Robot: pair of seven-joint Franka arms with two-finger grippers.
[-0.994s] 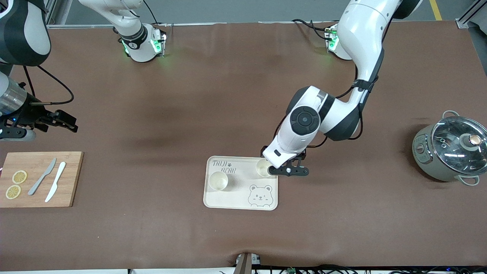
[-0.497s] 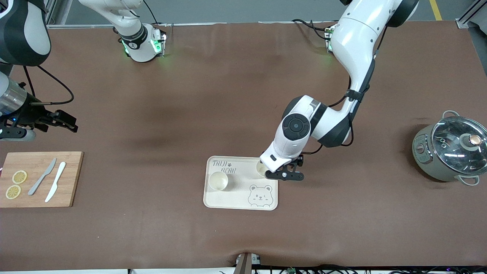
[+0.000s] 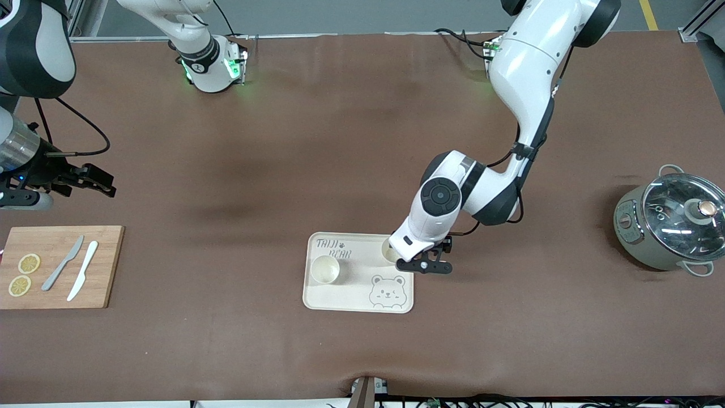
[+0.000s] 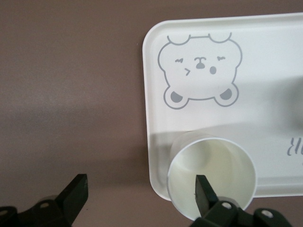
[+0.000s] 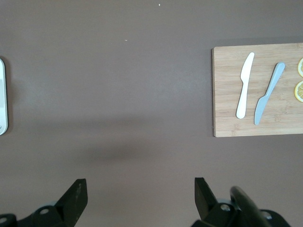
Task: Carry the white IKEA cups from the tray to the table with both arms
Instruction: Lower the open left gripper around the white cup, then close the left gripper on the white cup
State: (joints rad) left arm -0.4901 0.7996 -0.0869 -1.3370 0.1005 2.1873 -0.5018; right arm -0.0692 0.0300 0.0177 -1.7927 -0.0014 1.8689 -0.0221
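- Cream rectangular tray (image 3: 362,300), printed with a bear face and lettering, is laid on the brown table mat (image 3: 283,141); two small cream-white handleless cups are stood upright in it, both empty.
- One cup (image 3: 325,268) is set near the tray's edge toward the right arm's end; the second cup (image 3: 389,251) is set in the tray's corner toward the left arm's end, farther from the front camera.
- Bamboo cutting board (image 3: 56,266) is placed at the right arm's end, bearing two lemon slices (image 3: 24,274), a grey knife (image 3: 62,263) and a white knife (image 3: 82,270).
- Grey-green cooking pot (image 3: 668,226) with glass lid is stood at the left arm's end.
- Left gripper (image 4: 139,201) is lowered over the tray's corner, fingers spread wide, one finger (image 4: 204,193) seen inside the second cup's mouth, nothing grasped.
- Right gripper (image 5: 139,198) is held waiting above bare mat near the board, fingers wide apart, nothing held.
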